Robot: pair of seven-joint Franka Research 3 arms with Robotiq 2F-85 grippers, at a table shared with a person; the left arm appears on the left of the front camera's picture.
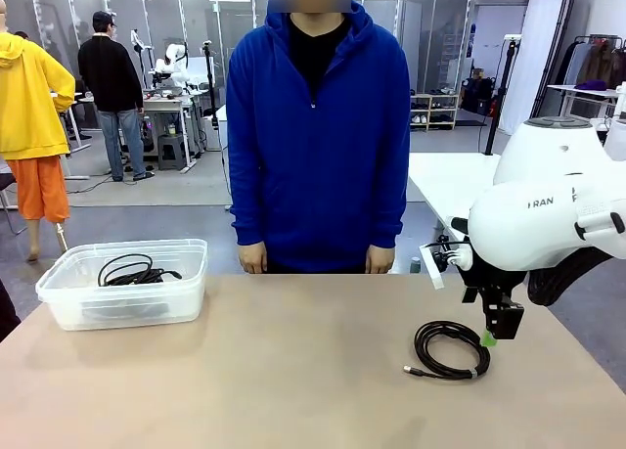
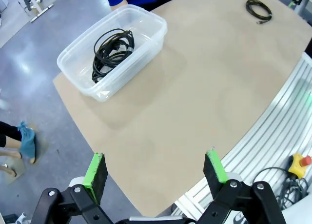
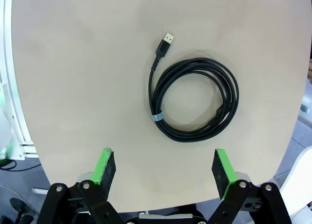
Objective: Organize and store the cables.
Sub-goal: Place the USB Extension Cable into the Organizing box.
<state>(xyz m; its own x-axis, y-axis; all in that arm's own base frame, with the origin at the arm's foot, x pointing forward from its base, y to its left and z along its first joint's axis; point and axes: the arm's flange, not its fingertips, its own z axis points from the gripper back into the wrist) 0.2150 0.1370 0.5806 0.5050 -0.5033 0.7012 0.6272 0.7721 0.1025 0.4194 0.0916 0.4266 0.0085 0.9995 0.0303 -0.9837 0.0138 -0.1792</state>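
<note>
A black coiled cable (image 3: 195, 100), banded, metal-tipped, is seen on bare table (image 1: 293, 371); the right gripper (image 3: 165, 168) is spread open above, likewise the left gripper (image 2: 155, 170); more cables (image 2: 111, 50) appear binned.

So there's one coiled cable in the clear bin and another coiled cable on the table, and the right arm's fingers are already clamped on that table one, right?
Not quite. The right gripper is open above the coiled cable on the table, its fingers not touching it, as the right wrist view shows. The other cable does lie in the clear bin.

Clear plastic bin (image 1: 186, 297) sits on the tan table (image 1: 293, 390), with a person in a blue hoodie (image 1: 318, 126) standing behind the table.
</note>
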